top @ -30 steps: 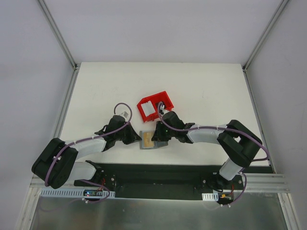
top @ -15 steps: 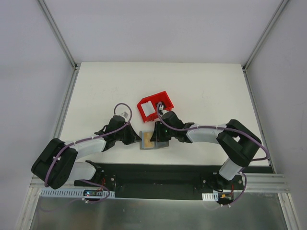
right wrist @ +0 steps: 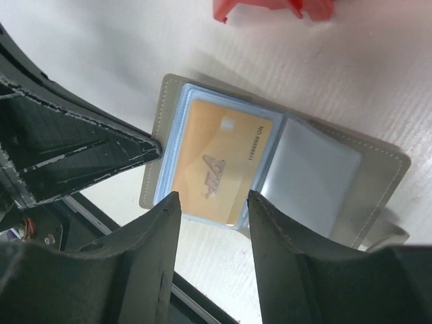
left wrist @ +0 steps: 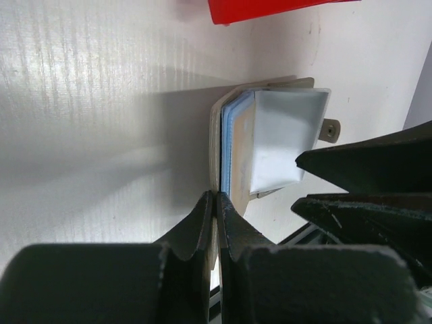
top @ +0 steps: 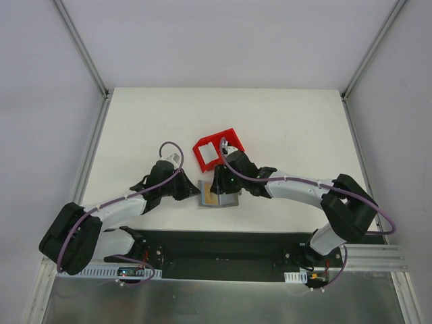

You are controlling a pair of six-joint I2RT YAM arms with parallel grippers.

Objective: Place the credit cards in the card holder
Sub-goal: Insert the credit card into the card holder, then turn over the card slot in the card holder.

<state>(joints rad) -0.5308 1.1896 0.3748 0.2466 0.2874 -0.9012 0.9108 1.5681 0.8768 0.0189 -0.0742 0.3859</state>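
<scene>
The grey card holder [top: 219, 196] is held spread open, tilted up off the table, below the red bin. A gold credit card [right wrist: 219, 162] sits in its left pocket. The right pocket [right wrist: 310, 177] shows pale grey; I cannot tell whether a card is in it. My left gripper [left wrist: 216, 197] is shut on the card holder's left edge [left wrist: 216, 142]. My right gripper [right wrist: 212, 197] hovers open just above the gold card's near edge, with nothing between its fingers [right wrist: 162, 229]. From the top, both grippers meet over the holder, the left gripper [top: 195, 192] at its left side and the right gripper [top: 219, 190] on top.
A red open-topped bin [top: 217, 150] stands just behind the holder, close to the right wrist; it also shows as the red bin [left wrist: 270, 8] and the red bin [right wrist: 270, 8] at the top edge of both wrist views. The black base rail [top: 223, 246] runs along the near table edge.
My right gripper's jaws have spread apart over the gold card, and the right arm has stretched out further to the right. The left gripper stays shut at the holder's edge.
</scene>
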